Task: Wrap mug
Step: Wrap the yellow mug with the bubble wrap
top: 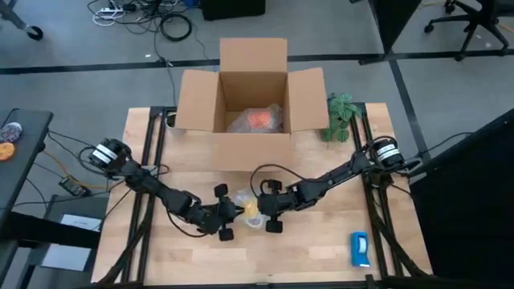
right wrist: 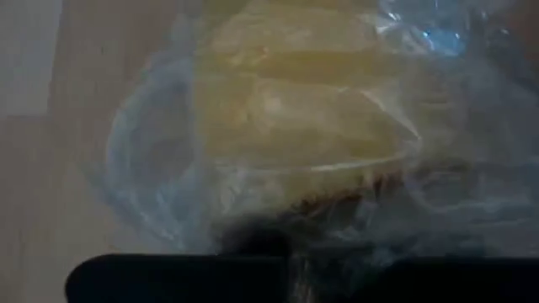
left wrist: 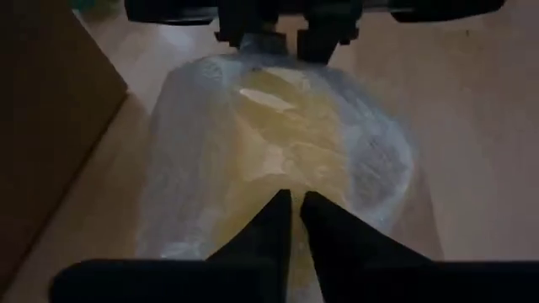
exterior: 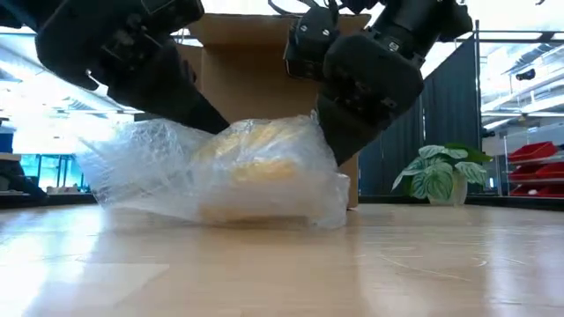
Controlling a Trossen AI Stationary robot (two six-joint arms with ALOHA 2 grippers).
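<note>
High view shows both arms meeting at frame centre on a yellowish mug [top: 250, 209] under bubble wrap [exterior: 141, 172]. Left end effector [left wrist: 290, 220] is pinched shut on the wrap; the right end effector is closed on it too. A weak pinch could let the wrap spring open.

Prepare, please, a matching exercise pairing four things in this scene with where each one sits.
1. orange wrapped item
2. yellowish wrapped bundle
3. blue-and-white object
4. plant

A. beside the cardboard box, by its right flap
B. between the left gripper and right gripper
C. inside the box
D. alone on the table, on the right arm's side

Pairs: 1-C, 2-B, 3-D, 4-A
</note>
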